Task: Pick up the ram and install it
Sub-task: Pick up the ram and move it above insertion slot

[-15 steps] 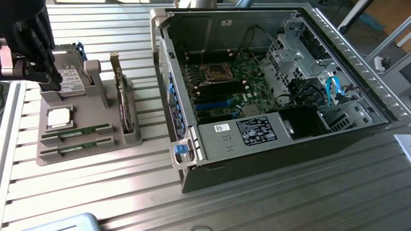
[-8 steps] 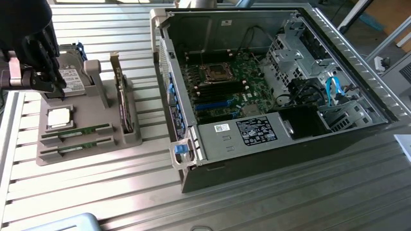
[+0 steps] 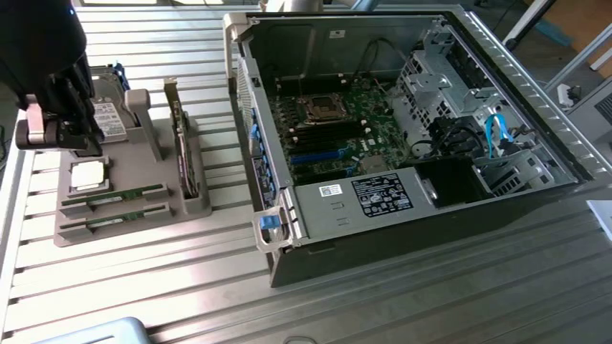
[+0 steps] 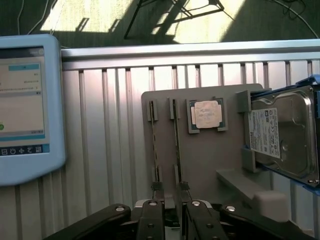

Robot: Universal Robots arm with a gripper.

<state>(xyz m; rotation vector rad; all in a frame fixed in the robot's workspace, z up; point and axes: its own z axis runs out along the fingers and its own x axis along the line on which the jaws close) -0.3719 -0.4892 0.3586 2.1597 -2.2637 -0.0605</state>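
At nine o'clock of the computer case [image 3: 402, 247], the tool [image 4: 172, 192], seemingly part-spread and empty, hovers by the ram [image 3: 113, 195], unpicked in its tray [image 3: 143, 206].

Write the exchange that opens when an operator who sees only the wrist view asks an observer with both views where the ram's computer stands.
Operator: My pincer hangs open over the tray, with both ram sticks in their slots. Where is the computer?
Observer: An open computer case lies to the exterior view's right of the tray, its motherboard exposed.
Operator: Does anything stand between them?
Observer: Yes. An upright expansion card stands along the tray's edge nearest the case.
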